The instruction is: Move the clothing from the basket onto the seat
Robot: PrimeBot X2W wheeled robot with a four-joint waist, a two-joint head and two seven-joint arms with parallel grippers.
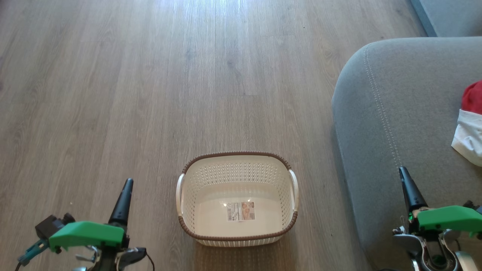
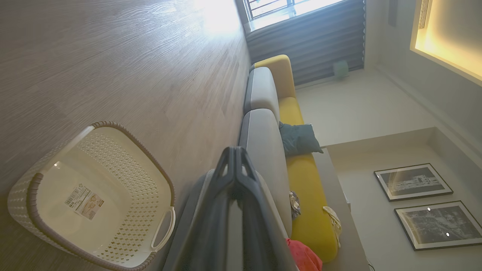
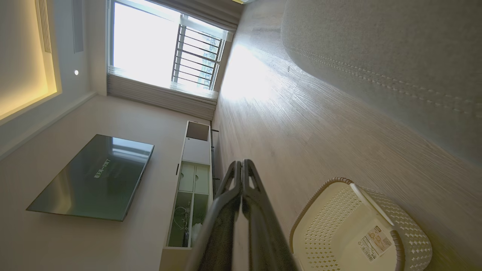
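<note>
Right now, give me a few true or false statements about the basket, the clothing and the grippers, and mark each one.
1. The basket holds nothing but a label on its bottom. True.
2. Red and white clothing lies on the seat. True.
3. The basket stands on the seat. False: it stands on the floor beside the seat.
4. The left gripper grips clothing. False: it is shut and holds nothing.
5. The right gripper is shut. True.
</note>
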